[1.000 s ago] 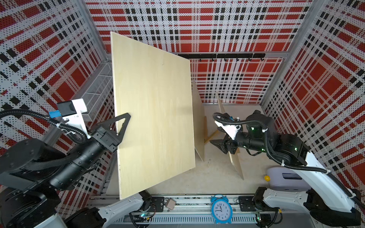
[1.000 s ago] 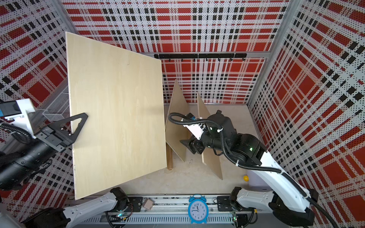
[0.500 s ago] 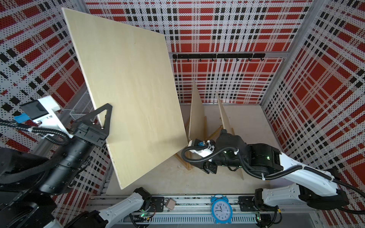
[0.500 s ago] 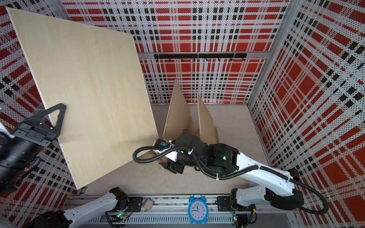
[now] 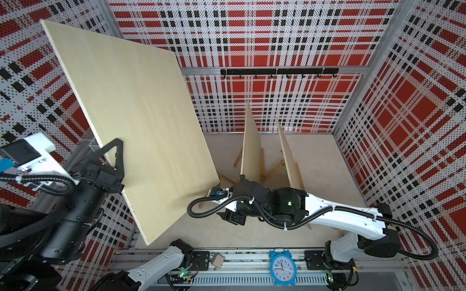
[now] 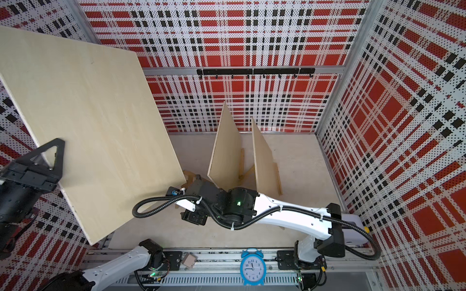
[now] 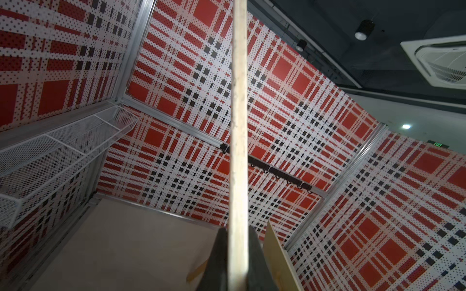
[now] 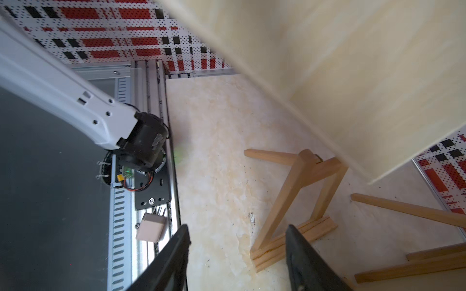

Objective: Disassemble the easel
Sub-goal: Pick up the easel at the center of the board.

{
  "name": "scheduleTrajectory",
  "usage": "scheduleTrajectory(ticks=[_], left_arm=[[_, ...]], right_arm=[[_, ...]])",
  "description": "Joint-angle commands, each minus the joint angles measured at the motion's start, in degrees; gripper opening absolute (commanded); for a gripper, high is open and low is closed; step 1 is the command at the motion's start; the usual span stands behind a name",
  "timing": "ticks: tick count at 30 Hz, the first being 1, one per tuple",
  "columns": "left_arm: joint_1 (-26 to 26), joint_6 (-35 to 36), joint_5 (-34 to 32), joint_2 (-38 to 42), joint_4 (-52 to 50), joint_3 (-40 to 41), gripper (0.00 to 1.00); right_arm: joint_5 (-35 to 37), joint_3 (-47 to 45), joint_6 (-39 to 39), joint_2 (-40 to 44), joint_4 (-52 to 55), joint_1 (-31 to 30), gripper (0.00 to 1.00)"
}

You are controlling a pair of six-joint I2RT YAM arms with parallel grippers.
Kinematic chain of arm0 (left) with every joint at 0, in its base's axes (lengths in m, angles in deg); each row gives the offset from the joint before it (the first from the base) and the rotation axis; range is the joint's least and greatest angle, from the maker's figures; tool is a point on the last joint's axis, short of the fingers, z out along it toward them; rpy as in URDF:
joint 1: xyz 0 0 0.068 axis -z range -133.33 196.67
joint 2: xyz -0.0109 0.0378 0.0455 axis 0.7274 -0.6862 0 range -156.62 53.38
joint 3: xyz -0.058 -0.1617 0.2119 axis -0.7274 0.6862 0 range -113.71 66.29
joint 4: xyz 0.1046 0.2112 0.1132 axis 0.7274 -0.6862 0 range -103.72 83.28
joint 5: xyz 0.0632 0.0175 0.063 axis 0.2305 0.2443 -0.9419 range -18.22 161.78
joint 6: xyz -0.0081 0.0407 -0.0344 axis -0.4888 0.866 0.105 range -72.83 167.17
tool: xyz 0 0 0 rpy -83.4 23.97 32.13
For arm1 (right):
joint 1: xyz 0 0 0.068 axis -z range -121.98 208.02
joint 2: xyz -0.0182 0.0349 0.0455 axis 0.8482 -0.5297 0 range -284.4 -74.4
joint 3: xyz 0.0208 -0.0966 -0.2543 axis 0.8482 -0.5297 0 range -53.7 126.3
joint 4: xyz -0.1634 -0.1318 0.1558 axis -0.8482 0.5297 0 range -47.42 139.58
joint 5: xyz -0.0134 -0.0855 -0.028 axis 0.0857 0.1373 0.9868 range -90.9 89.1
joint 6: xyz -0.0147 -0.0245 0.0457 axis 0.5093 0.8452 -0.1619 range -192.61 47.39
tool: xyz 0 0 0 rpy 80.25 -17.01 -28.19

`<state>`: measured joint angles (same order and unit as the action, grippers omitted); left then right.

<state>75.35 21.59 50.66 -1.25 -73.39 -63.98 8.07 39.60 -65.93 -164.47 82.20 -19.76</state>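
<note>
The left gripper (image 5: 114, 151) is pressed together on the edge of the large board (image 5: 136, 113). The board is pinched between its fingers (image 7: 216, 262) and is carried tilted, high above the bench (image 5: 322, 161). Compared with one second ago, the board has been raised and swung away toward the left wall (image 5: 37, 88), and it is now fully apart from its wooden stand (image 8: 297, 196). From this it is judged that the first step is done for this easel: the board is removed and only the bare stand is left on the bench.

The right gripper (image 8: 237, 236) has also been moved in that second. It was between the two farther boards, and it is now brought forward and low, to the freed stand. Its jaws are spread, a little less wide than before, and nothing is held between them. The stand lies just ahead of the fingertips, with its foot bar very near to one finger (image 8: 302, 252); whether it is touched cannot be told. This stand is probably the part to be taken next.

Farther beyond the right gripper, a second board (image 5: 251, 151) and a third board (image 5: 288, 161) are standing on their own stands, apart from each other and not yet removed. Behind them, a hook rail (image 5: 277, 71) is fixed on the back wall.
</note>
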Motion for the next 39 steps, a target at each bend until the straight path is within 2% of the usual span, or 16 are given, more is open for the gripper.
scheduleTrajectory(ticks=[1,4,14,28,39], left_arm=[[-0.3,0.3,-1.9,-0.3,8.9,-4.5,0.0],[-0.3,0.8,-2.9,-0.8,5.4,-5.8,0.0],[0.3,2.1,-6.3,1.3,0.9,-5.7,0.0],[3.5,3.3,-10.8,3.2,-0.1,-3.4,0.0],[7.6,2.0,-13.3,2.9,-2.4,-0.5,0.0]], right_arm=[[4.7,2.7,-1.1,-2.9,-4.6,-0.1,0.62],[7.6,4.8,-3.1,-5.9,-4.5,0.4,0.62],[9.5,8.2,-8.8,-11.2,-4.0,5.2,0.61],[6.3,11.0,-9.5,-15.7,-1.0,6.2,0.55],[5.3,12.2,-10.0,-17.7,-0.9,7.7,0.55]])
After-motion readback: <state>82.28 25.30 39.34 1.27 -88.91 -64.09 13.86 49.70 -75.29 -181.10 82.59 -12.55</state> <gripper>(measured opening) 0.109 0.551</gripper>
